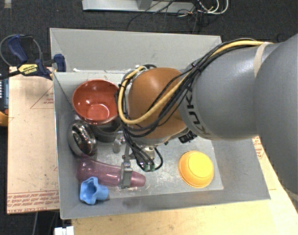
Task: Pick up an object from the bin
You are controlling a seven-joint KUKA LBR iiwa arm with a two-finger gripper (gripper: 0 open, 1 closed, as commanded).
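My gripper [125, 176] reaches down below the orange wrist cover into the front middle of the bin. Its tip overlaps the right part of a pink translucent tube-shaped thing [101, 172] lying crosswise near the bin's front left. I cannot tell whether it touches the tube. A small blue lumpy thing [93, 191] lies just in front of the pink one, in the front left corner. A yellow round bowl-like thing [196, 169] sits to the right of the gripper, apart from it.
At the back left a red bowl [95, 103] rests on a dark grey cup [108, 132]. A shiny metal cup [82, 140] lies on its side beside them. The arm with its orange cover and cables hides the bin's middle and back right.
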